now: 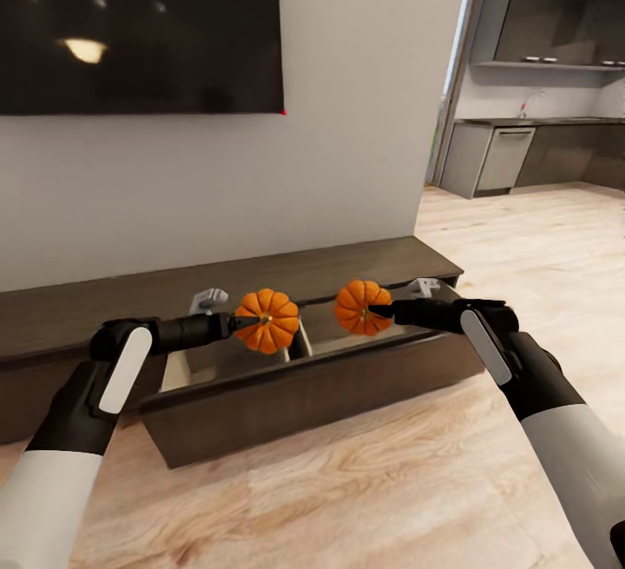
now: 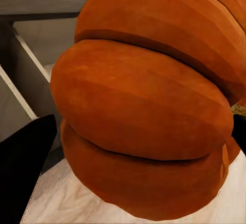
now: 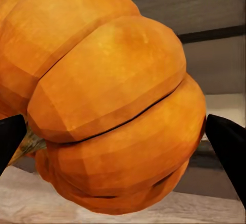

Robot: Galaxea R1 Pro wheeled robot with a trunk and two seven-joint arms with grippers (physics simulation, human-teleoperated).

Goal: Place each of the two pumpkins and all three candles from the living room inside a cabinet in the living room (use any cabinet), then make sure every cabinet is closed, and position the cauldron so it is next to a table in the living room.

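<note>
A dark television [image 1: 139, 26] hangs on the pale wall above the cabinet [image 1: 286, 278], the long low dark-brown unit along that wall, and one of its drawers [image 1: 304, 395] stands pulled out toward the robot with a pale interior showing (a kitchen lies off to the right, apart from all this). Both arms reach forward over that open drawer. The left hand [image 1: 236, 323] is closed on one pumpkin [image 1: 268, 320], held on its side with the stem end toward the fingers, above the drawer's left part; in the left wrist view the orange ribs of that pumpkin [image 2: 148, 106] bulge between the dark fingers [image 2: 23, 167]. The right hand [image 1: 382, 311] is likewise clamped on the second pumpkin [image 1: 364, 307], which hangs above the drawer's right part, and the right wrist view shows it [image 3: 107, 106] gripped between two black fingertips [image 3: 228, 147]. The step in hand looks to be stowing the pumpkins. The next move calls for lowering each hand until its pumpkin rests on the drawer floor, opening the fingers, then withdrawing clear of the drawer front before it is pushed shut.
</note>
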